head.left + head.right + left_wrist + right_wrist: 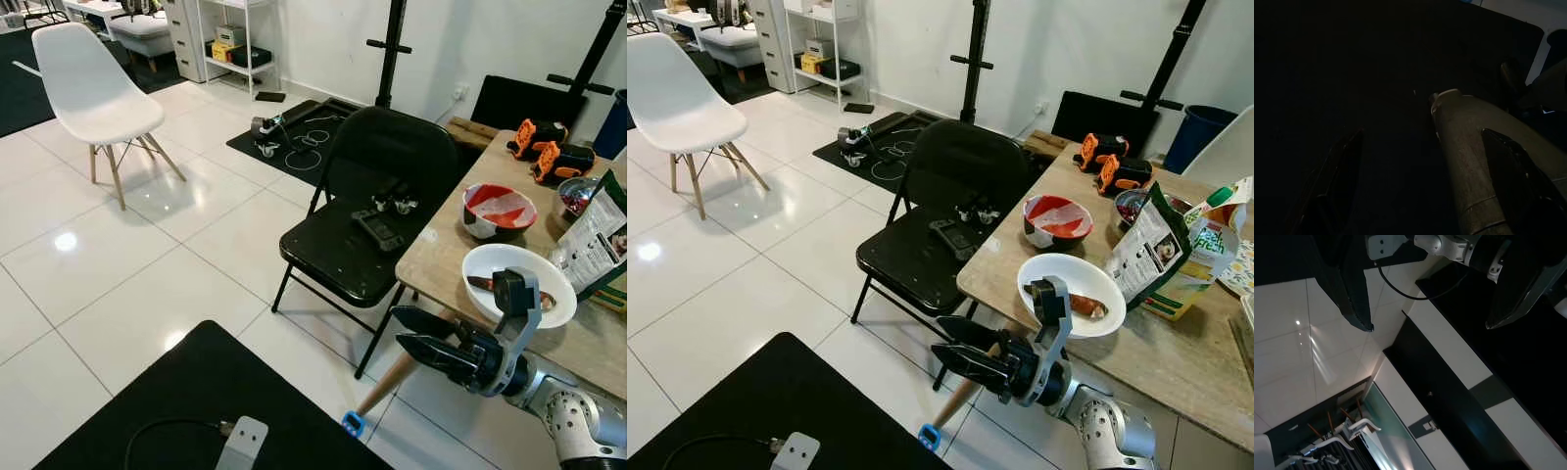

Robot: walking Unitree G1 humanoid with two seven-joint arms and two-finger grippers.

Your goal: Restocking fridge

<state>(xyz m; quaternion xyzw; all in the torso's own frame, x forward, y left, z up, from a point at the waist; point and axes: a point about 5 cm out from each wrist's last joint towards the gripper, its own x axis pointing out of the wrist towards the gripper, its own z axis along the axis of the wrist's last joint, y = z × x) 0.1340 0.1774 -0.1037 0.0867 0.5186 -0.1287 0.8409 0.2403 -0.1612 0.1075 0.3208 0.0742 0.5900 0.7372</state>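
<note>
Overhead, left eye view: the right gripper (pixel 416 333) hangs off the near corner of a beige stone-patterned table (pixel 446 255), over glossy white floor tiles (pixel 147 255). Its two long black fingers are spread apart, nothing between them. On the table sits a round white bowl (pixel 490 262) holding a brownish oblong food item (pixel 482 284), partly hidden by the wrist. Behind it stands a red-and-white round bowl (pixel 498 209); to the right leans a crinkled printed foil pouch (pixel 596 235). Two orange-and-black tools (pixel 547 152) lie at the far edge. A black metal folding chair (pixel 377 201) stands against the table, small black devices (pixel 382 220) on its scuffed seat. A white moulded plastic chair (pixel 88 88) on wooden legs stands well apart.

Right eye view: same layout. The food item (pixel 1085 305) reads as a reddish-brown sausage shape lying in the white bowl. A green-and-white carton (pixel 1200 259) stands behind the pouch. A blue bin (pixel 1193 132) sits by the wall.

Left wrist view: very dark. A smooth grey cylindrical limb segment (pixel 1469 161) is just discernible beside one black finger (pixel 1518 166); the left gripper (pixel 1425 176) has its fingers parted, empty.

Right wrist view: two black fingertips (pixel 1359 308) spread wide over reflective white tile and a matte black panel (pixel 1459 396).
</note>
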